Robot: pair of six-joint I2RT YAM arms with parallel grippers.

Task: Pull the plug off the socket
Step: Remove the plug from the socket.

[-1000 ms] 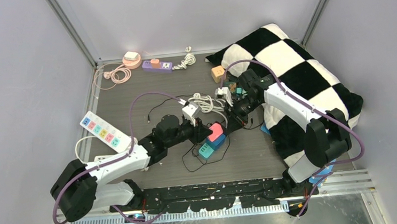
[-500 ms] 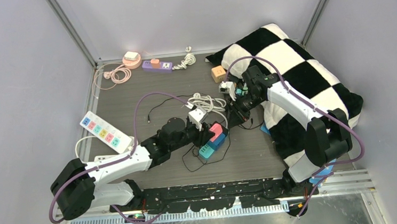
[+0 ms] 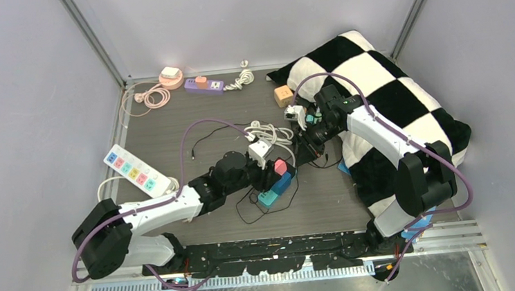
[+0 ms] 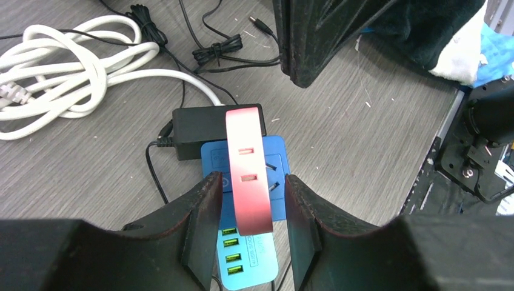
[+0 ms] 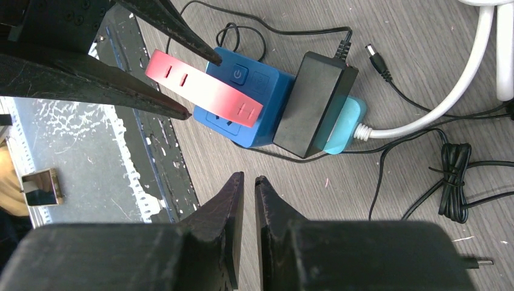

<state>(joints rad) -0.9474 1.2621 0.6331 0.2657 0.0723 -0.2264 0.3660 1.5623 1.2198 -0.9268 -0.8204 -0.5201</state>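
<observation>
**One pink plug on the blue socket, left gripper astride it**

The plug, a pink-to-red bar with slots in its face, lies tilted across the top of the blue socket. In the right wrist view one end overhangs the socket's edge. Whether its pins are seated cannot be told. The socket sits about mid-table, somewhat nearer the near edge than the far one.

A black adapter is just beside the plug, against the socket's side, and a thin black lead runs from it.

Left gripper: jaws spread, one finger on each side of the plug, with a gap showing on both sides. No contact is seen.

Right gripper: fingers pressed almost together, with nothing visible between them. It hangs above the table, just beyond the socket on the pillow side.

A coiled white cable lies just beyond the socket. A checked pillow fills the far right corner. A white power strip lies by the left edge and a purple strip by the far edge.
</observation>
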